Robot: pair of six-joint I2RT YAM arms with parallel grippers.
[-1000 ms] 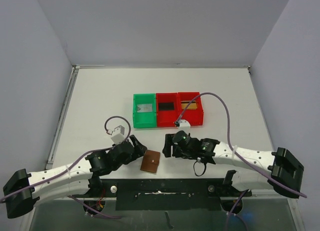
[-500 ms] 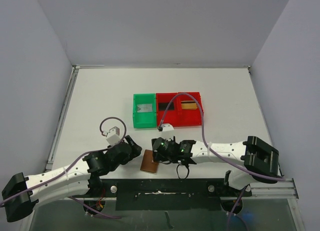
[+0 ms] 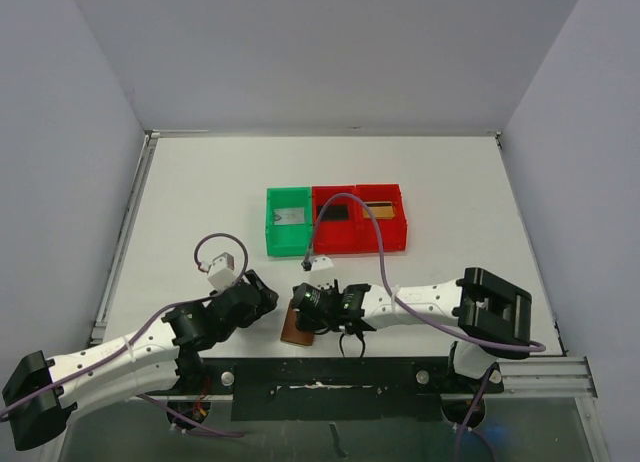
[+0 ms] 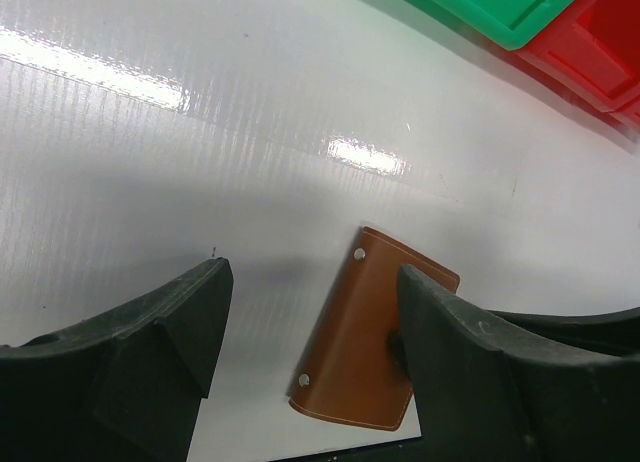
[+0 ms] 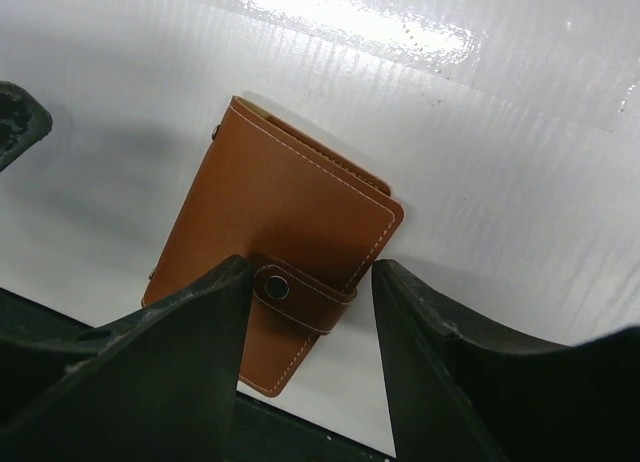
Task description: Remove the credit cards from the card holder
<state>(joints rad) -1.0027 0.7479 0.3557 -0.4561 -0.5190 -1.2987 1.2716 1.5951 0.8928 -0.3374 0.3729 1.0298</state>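
The card holder (image 5: 280, 222) is a closed brown leather wallet with its snap tab (image 5: 300, 294) fastened, lying flat near the table's front edge (image 3: 294, 332). My right gripper (image 5: 312, 272) is open and low over it, its fingers on either side of the snap tab; it shows in the top view (image 3: 304, 316). My left gripper (image 4: 315, 282) is open just left of the wallet (image 4: 365, 332), also seen from above (image 3: 266, 300). Any cards inside the holder are hidden. A pale card (image 3: 290, 216), a black card (image 3: 333, 212) and a gold card (image 3: 380, 209) lie in the bins.
A green bin (image 3: 272, 232) and two red bins (image 3: 345, 244) (image 3: 402, 230) stand in a row at mid table. The black base rail (image 3: 330, 374) runs just in front of the wallet's near edge. Cables loop above both wrists.
My right arm has swung left from beside the wallet to directly over it. My left gripper has drawn back slightly to the left. The wallet has not moved.
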